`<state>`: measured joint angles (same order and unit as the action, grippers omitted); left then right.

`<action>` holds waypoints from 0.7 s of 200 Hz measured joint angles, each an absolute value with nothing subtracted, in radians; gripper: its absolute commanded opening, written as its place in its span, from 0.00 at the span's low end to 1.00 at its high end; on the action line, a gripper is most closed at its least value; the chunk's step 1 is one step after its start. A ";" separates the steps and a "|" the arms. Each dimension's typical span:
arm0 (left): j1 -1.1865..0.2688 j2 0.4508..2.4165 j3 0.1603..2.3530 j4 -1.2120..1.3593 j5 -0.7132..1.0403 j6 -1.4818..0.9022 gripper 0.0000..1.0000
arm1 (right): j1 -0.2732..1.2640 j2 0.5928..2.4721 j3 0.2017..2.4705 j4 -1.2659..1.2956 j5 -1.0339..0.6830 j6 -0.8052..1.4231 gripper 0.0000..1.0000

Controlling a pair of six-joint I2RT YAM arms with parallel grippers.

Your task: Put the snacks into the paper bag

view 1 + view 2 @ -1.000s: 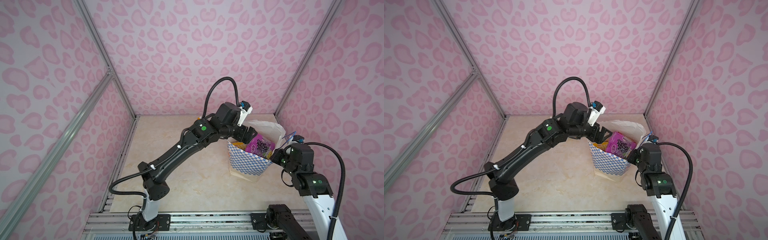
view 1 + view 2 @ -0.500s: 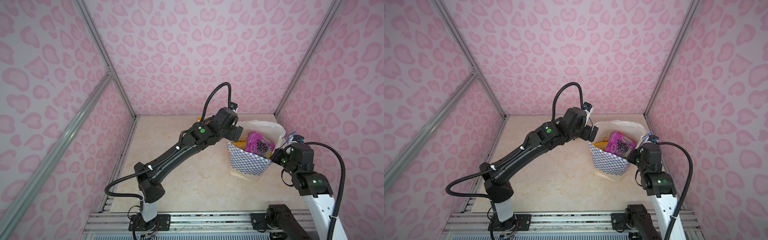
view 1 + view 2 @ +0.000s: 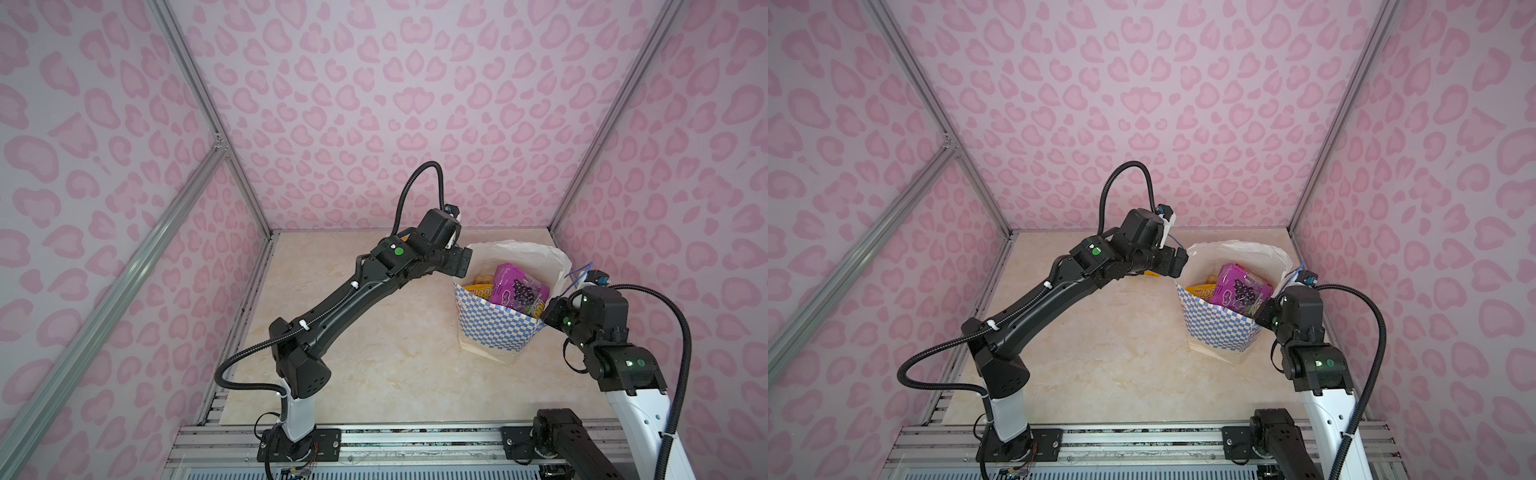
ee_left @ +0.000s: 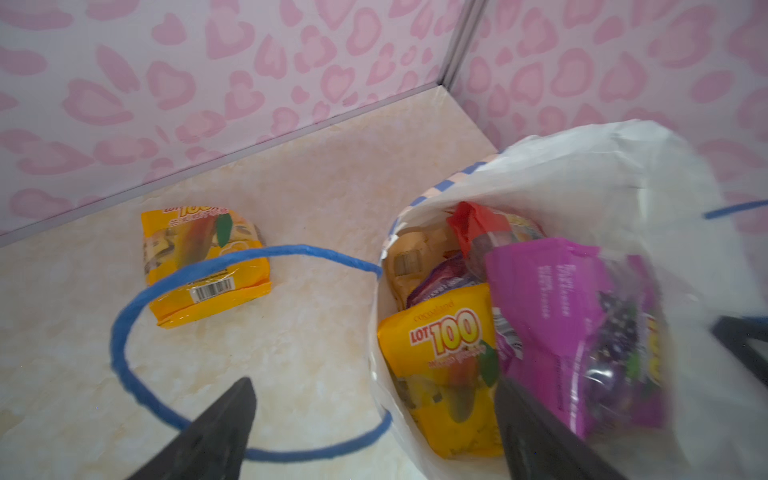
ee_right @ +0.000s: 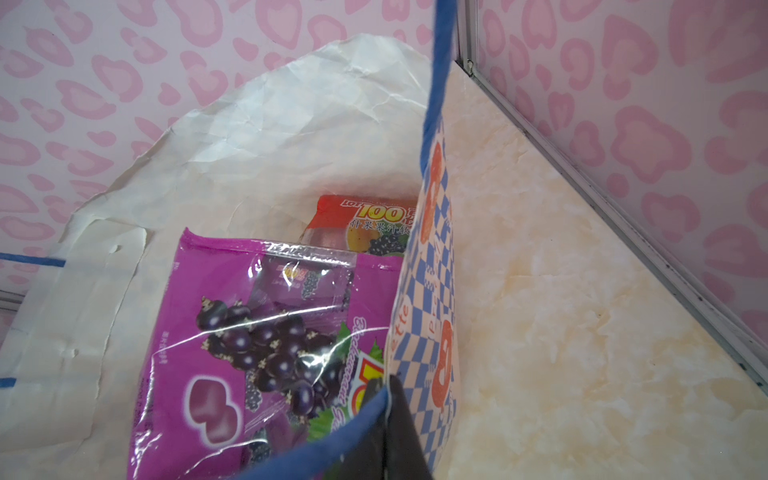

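Two purple packets lie in the bag (image 3: 494, 328); open left fingers (image 3: 460, 265) have pulled out, right fingers (image 5: 397, 428) pinch its rim; yellow packet (image 4: 203, 266) remains.

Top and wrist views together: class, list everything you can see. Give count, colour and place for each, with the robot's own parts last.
paper bag: one, white with blue checks, right side of the table, mouth open.
grape pouch: one, purple, topmost in the bag.
bagged mango pouch: one, yellow, in the bag.
loose mango pouch: one, yellow, on the table beside the bag.
red pouch: one, red, deep in the bag.
tan packet: one, tan, in the bag.
dark packet: one, dark purple, deep in the bag.
cord handles: two, blue, on the bag.
table: one, cream marble.
walls: three, pink heart print.
left gripper: one, black, open at the bag's rim.
right gripper: one, black, shut on the bag's rim.
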<state>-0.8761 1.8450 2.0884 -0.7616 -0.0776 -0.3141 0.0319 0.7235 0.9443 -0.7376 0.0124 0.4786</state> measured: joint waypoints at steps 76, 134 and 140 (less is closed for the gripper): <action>-0.825 1.600 1.846 -0.623 -0.078 -0.367 1.00 | 0.032 0.723 0.937 -0.725 0.015 0.479 0.03; -0.759 1.909 2.090 -0.663 0.028 -0.396 0.60 | 0.032 0.713 0.937 -0.731 0.015 0.479 0.03; -0.758 1.951 2.140 -0.672 0.044 -0.398 0.38 | 0.032 0.712 0.937 -0.731 0.015 0.479 0.03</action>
